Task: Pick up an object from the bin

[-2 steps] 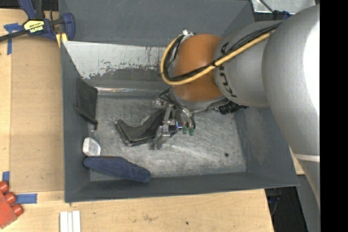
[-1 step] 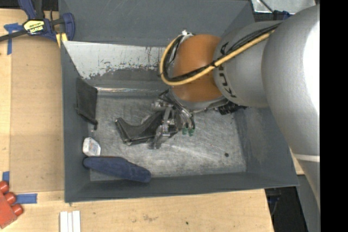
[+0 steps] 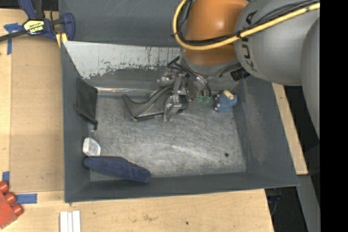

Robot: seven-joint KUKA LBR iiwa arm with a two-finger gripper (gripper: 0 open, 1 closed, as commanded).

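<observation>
The gripper [image 3: 173, 105] sits low at the back middle of the grey metal bin [image 3: 163, 185], right against the right end of a dark grey, bent, handle-like piece [image 3: 142, 107] lying on the floor; how far open it is, and whether it has that piece, I cannot tell; a small blue-and-white lump [image 3: 224, 101] lies near on its other side. The risk, as I judge it: a hold on the very end lets the long piece swing or slip out on lifting.

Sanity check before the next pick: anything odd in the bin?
Nothing broken or spilled. Only the black flat piece stands tilted against the bin's left wall instead of lying flat.
</observation>
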